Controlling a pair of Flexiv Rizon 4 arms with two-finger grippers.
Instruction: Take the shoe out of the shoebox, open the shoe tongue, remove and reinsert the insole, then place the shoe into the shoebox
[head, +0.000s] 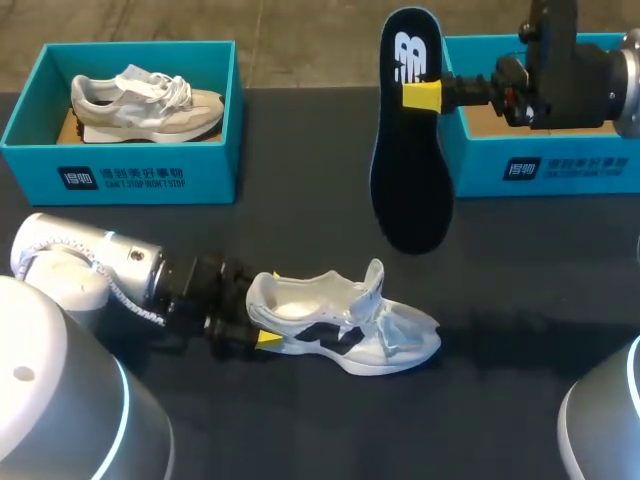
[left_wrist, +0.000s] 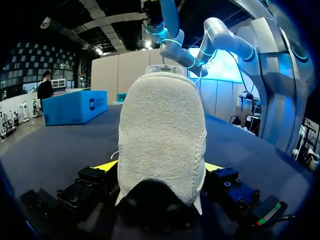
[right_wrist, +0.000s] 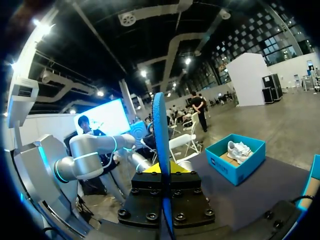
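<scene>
A white shoe with black side marks (head: 340, 325) lies on its sole on the dark table, toe toward the right. Its heel (left_wrist: 162, 140) sits between the wide-spread fingers of my left gripper (head: 258, 322), and a yellow tip shows on each side of it (left_wrist: 107, 165). The jaws stand fully open around the heel. My right gripper (head: 420, 95) is shut on a dark blue insole (head: 405, 170), which hangs upright in the air above the table beside the right shoebox (head: 560, 165). In the right wrist view the insole (right_wrist: 161, 130) stands edge-on between the fingers.
A second teal shoebox (head: 130, 175) at the back left holds a beige-and-white shoe (head: 145, 103). The same box shows beyond the insole in the right wrist view (right_wrist: 235, 157). Bare dark tabletop (head: 300, 230) lies between the two boxes and the shoe.
</scene>
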